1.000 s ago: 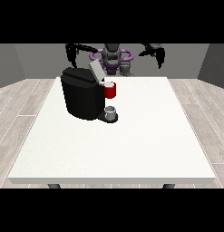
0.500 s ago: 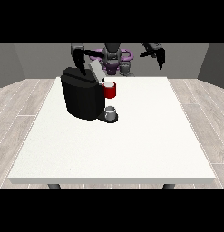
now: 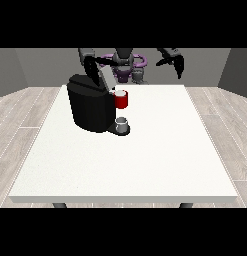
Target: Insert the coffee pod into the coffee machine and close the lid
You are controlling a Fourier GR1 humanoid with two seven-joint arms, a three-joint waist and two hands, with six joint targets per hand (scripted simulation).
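The black coffee machine [image 3: 90, 107] stands on the left half of the white table [image 3: 145, 160]. Its grey lid [image 3: 106, 77] is raised and tilted over the top. A red round piece with a pale top [image 3: 121, 99] sits at the machine's front, under the lid; I cannot tell whether it is the pod itself or its holder. Below it a small grey cup [image 3: 122, 125] rests on the base. The hand at the view's left [image 3: 91, 65] is right behind the lid, partly hidden by it. The hand at the view's right [image 3: 177, 64] hangs in the air over the table's far edge, fingers pointing down, holding nothing.
The robot's torso [image 3: 126, 62] stands behind the table's far edge. Wooden floor surrounds the table. Only the machine and the cup stand on the table.
The hand at the view's left has moved from out at the left in behind the lid. The lid has not visibly moved. The other hand has hardly moved.
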